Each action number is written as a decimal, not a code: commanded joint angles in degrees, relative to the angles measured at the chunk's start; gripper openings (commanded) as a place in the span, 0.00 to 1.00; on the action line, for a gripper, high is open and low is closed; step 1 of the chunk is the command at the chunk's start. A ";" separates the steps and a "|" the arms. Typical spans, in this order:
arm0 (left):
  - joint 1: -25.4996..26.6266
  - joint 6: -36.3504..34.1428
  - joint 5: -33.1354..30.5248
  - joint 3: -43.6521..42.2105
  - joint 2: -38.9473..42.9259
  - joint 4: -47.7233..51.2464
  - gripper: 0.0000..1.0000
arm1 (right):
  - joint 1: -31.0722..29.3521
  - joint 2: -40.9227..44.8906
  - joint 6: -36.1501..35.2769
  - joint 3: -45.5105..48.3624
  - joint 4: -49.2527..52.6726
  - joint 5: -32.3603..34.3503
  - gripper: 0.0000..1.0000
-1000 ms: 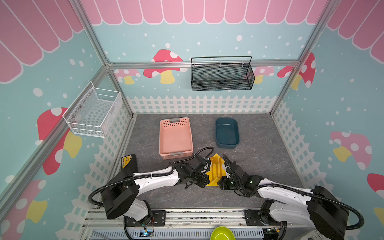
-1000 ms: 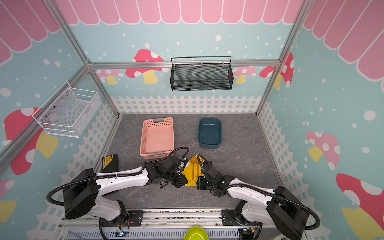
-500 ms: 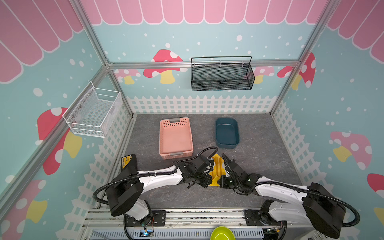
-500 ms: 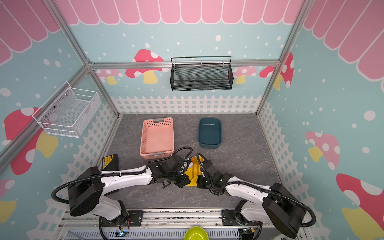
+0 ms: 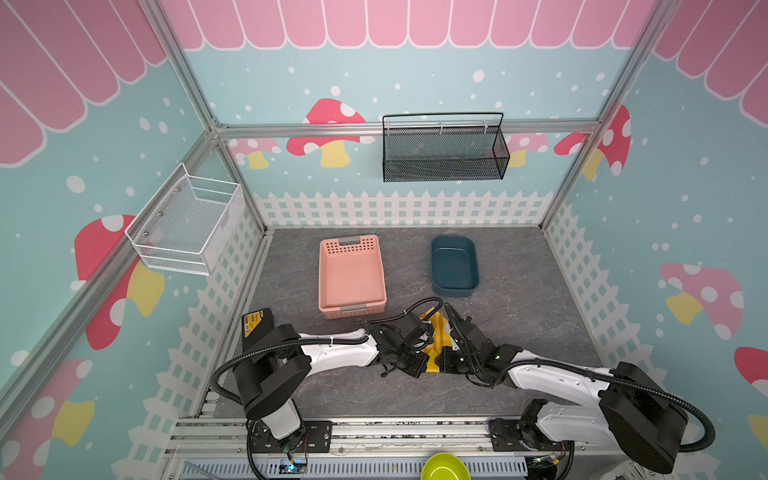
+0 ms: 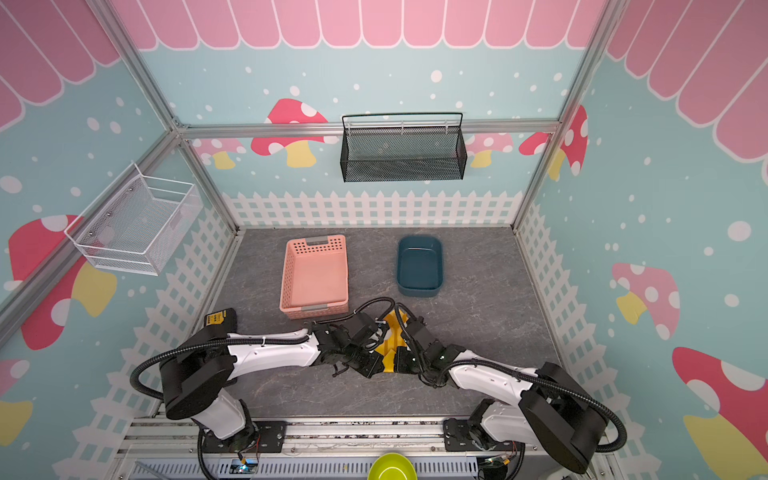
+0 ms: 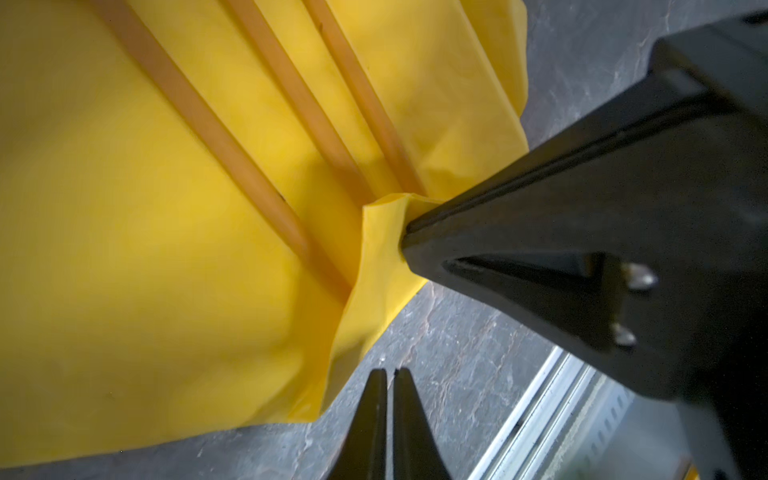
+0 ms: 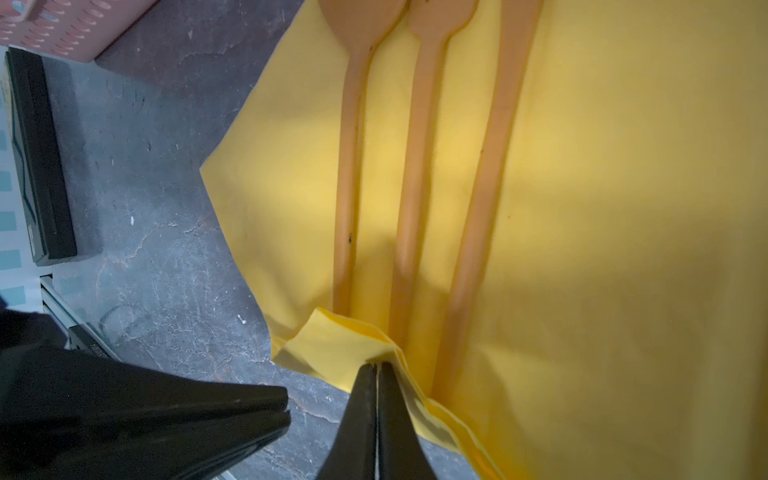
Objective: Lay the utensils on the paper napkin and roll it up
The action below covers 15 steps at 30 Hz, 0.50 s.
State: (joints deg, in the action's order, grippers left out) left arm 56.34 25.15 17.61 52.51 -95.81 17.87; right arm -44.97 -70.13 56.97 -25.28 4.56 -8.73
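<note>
While both arms crowd the near middle of the grey stone-look counter (image 5: 519, 332), I've got teal mushroom walls all round. A black mesh basket (image 5: 444, 149) hangs on the back wall and a white wire basket (image 5: 187, 224) on the left one. Further back sit the pink basket (image 5: 351, 274) and the dark blue tub (image 5: 453, 270), well apart from the work. Between the claws lies the paper napkin (image 5: 437, 332), with the utensils (image 8: 415, 166) side by side on it. My right claw (image 8: 376, 368) is clamped on a lifted fold of the napkin at the handle end. My left claw (image 7: 386, 376) is pinched together on nothing, just off the napkin's edge. Compared with a second ago, the claws have drawn closer and less yellow shows between them.
</note>
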 commanded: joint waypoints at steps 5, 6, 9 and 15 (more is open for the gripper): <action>0.27 1.28 -2.02 1.97 -1.82 1.04 0.09 | 0.85 -0.36 1.08 0.10 -0.73 -0.83 0.07; 0.30 1.57 -2.30 1.94 -2.07 1.03 0.09 | 0.93 -0.27 1.11 0.15 -0.76 -0.89 0.07; 0.25 2.09 -2.92 2.07 -2.72 1.37 0.09 | 1.33 0.07 1.30 0.51 -0.69 -1.26 0.07; -0.01 2.79 -3.90 2.42 -3.45 2.31 0.09 | 2.43 1.42 1.64 2.04 -0.73 -2.31 0.07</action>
State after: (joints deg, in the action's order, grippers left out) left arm 56.38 26.83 15.14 53.52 -98.56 18.92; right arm -43.09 -69.76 57.52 -24.58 3.97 -10.48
